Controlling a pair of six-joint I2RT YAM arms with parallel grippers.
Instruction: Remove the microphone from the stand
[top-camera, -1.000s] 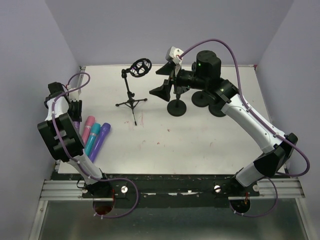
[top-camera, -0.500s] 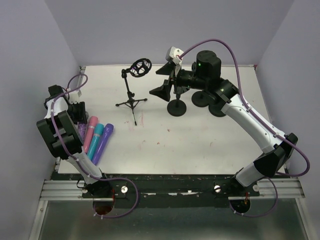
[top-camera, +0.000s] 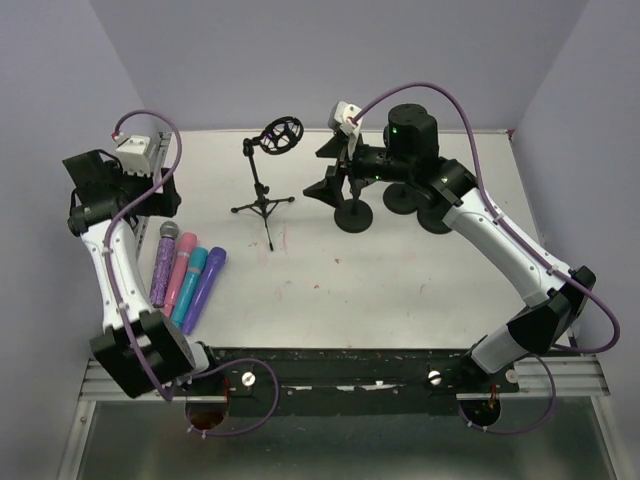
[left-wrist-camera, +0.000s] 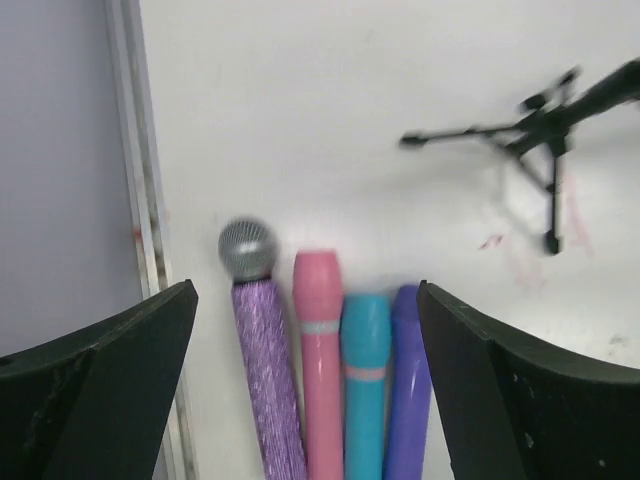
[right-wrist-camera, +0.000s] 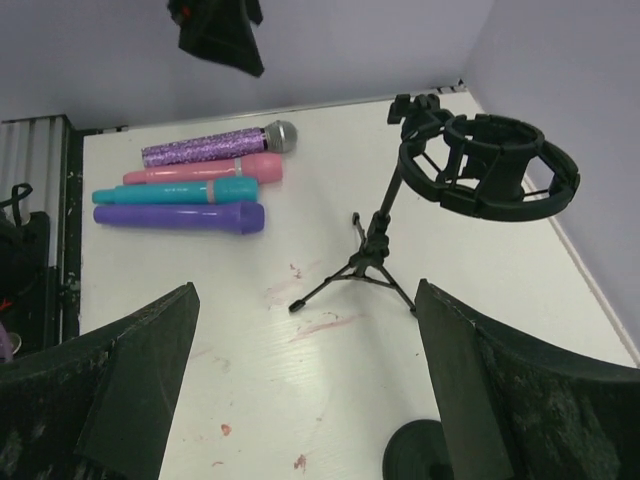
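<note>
Four microphones (left-wrist-camera: 322, 380), glitter-purple, pink, teal, violet, lie below the spread, empty left hand (left-wrist-camera: 305, 300). The right hand (right-wrist-camera: 305, 295), equally spread, faces one black tripod stand (right-wrist-camera: 378, 235).

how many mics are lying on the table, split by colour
glitter purple mic: 1
pink mic: 1
teal mic: 1
plain purple mic: 1
total: 4
</note>
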